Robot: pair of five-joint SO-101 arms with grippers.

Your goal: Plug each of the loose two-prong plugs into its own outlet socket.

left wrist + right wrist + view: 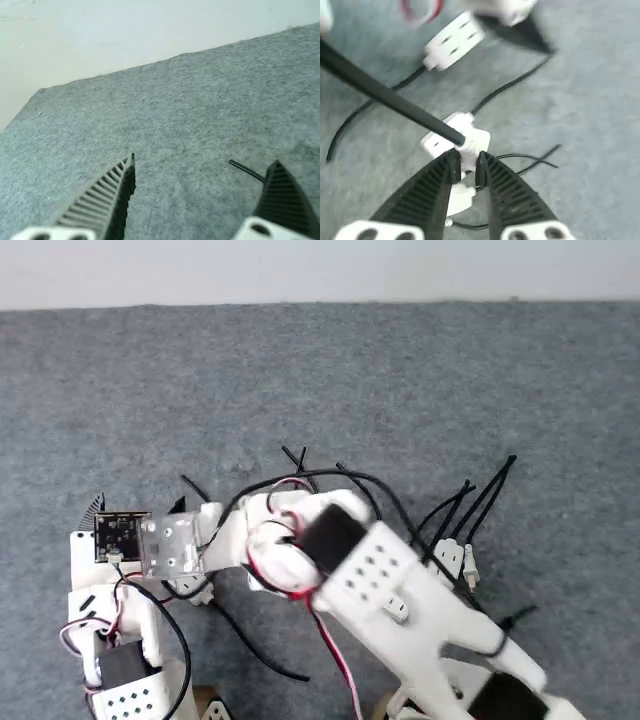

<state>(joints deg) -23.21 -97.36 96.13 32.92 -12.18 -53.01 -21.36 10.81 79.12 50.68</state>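
My right gripper (468, 156) is shut on a white two-prong plug (468, 146) whose thick black cable (380, 92) runs off along the carpet. The plug sits right over a white outlet block (436, 142); whether its prongs are in, I cannot tell. A second white outlet block (454, 41) with paired slots lies farther off, beside the other arm's dark finger (522, 31). My left gripper (203, 161) stands open over bare grey carpet, with a thin black cable end (245, 171) near one finger. In the high view, another white outlet piece (452, 556) lies among black cables.
Grey carpet (320, 380) covers the table up to a pale wall at the back. Loose black cables (260, 650) and red-and-white wires (335, 655) trail between the two arms. The right arm's white body (400, 600) hides much of the middle.
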